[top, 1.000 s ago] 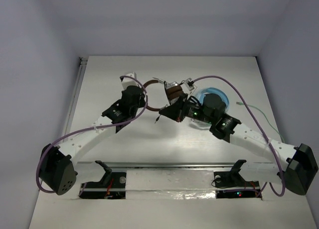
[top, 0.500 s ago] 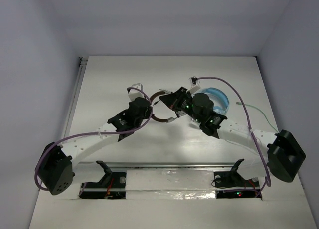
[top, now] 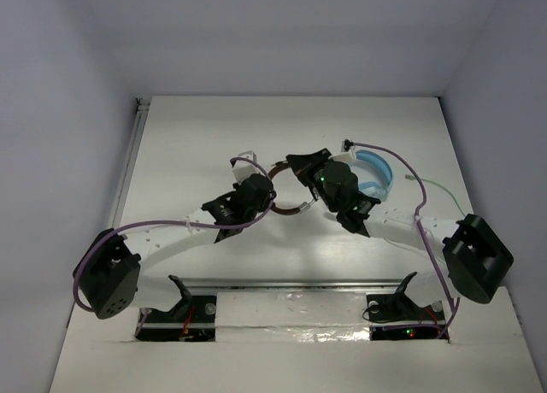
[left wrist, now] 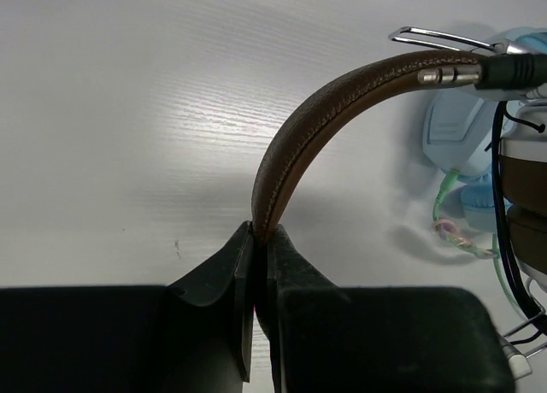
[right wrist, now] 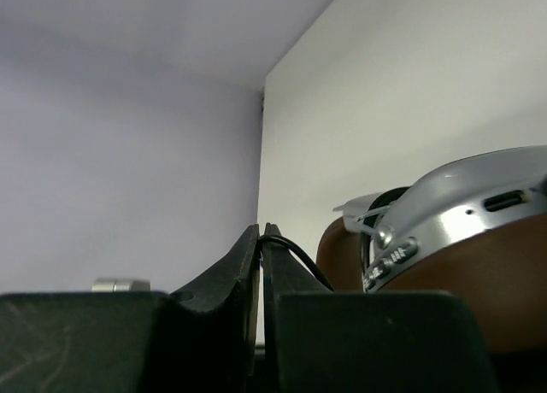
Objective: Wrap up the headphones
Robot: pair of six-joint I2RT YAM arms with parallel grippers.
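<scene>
Overhead, white table [top: 188, 145], pale walls [top: 256, 34], left gripper [left wrist: 259, 239] clamped on headphones [left wrist: 342, 92], right gripper [right wrist: 261, 237] pinching black cable [right wrist: 301, 255]

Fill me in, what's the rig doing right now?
Both arms are working the brown headphones mid-table. The left hand is shut on the headband, holding it on edge. The right hand is shut on the thin black cable, right beside a silver ear cup. A blue headset lies just behind the right arm, untouched. How much of the cable is wrapped can't be told from these views.
</scene>
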